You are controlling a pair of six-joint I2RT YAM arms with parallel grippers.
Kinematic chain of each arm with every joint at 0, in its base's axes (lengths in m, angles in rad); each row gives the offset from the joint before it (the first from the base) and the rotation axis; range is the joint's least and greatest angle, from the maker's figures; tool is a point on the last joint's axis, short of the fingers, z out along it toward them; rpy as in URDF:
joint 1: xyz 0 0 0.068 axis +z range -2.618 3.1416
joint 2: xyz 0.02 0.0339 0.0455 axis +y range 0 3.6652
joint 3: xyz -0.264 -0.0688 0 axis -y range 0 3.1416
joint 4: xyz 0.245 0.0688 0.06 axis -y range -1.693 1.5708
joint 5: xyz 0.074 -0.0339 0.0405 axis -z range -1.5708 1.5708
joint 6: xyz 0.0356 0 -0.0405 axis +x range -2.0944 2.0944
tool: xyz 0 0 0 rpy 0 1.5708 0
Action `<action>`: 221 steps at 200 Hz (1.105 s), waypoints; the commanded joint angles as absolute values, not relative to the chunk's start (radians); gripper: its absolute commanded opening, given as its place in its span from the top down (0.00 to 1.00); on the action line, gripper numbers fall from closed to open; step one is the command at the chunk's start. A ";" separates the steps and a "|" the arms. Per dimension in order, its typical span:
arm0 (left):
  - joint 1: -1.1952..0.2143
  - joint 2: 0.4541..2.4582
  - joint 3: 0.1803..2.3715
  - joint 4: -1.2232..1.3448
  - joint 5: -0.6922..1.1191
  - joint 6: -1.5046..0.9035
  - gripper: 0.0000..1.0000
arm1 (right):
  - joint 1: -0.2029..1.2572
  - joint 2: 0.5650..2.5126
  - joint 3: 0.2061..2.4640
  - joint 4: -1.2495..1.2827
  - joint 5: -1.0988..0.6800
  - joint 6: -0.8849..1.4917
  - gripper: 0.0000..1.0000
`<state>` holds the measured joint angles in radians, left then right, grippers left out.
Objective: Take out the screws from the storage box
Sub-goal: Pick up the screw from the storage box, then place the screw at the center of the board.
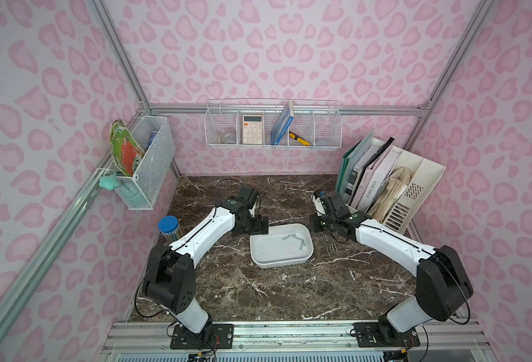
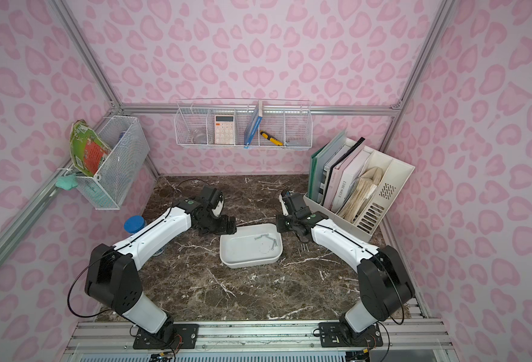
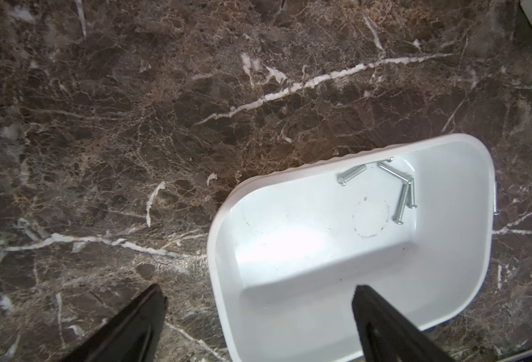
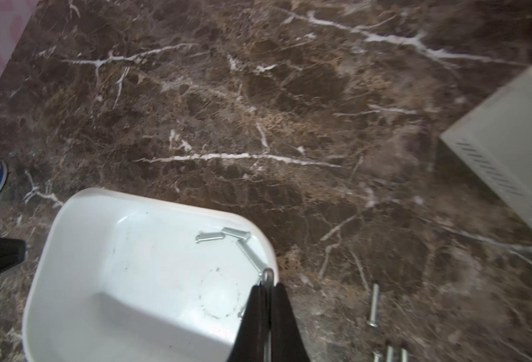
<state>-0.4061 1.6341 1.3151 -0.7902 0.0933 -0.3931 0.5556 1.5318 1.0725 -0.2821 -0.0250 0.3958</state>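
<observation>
The storage box (image 1: pixel 258 250) (image 2: pixel 227 250) is a shallow white tray in the middle of the marble table. Several screws (image 1: pixel 296 239) (image 3: pixel 396 175) (image 4: pixel 249 254) lie in its far right corner. More screws (image 1: pixel 332 247) (image 4: pixel 373 305) lie on the table just right of it. My right gripper (image 4: pixel 268 286) (image 1: pixel 318 225) hangs over the box's right rim, shut on a screw (image 4: pixel 268 277) whose head pokes out past the fingertips. My left gripper (image 3: pixel 260 291) (image 1: pixel 258 227) is open at the box's far left corner, one finger over the box (image 3: pixel 217 238) and one over the table, holding nothing.
A blue-lidded jar (image 1: pixel 168 225) stands at the left table edge behind my left arm. A cream file organiser (image 1: pixel 399 194) (image 4: pixel 509 150) with books fills the back right corner. White wire baskets hang on the back wall (image 1: pixel 274 125) and the left wall (image 1: pixel 145 163).
</observation>
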 commanded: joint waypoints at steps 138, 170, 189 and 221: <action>-0.408 1.634 1.315 -0.796 0.108 -0.388 0.02 | 0.374 1.744 1.036 -0.242 0.084 0.330 0.96; -0.408 1.633 1.314 -0.795 0.108 -0.387 0.02 | 0.376 1.775 1.016 -0.239 0.091 0.338 0.94; -0.408 1.631 1.312 -0.794 0.105 -0.387 0.02 | 0.377 1.791 1.010 -0.238 0.081 0.342 0.93; -0.410 1.629 1.311 -0.794 0.105 -0.387 0.02 | 0.380 1.808 1.006 -0.241 0.084 0.342 0.90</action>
<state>-0.4080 1.6344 1.3140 -0.7898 0.1005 -0.3931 0.3786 1.7962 1.0092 -0.2375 0.0834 0.3359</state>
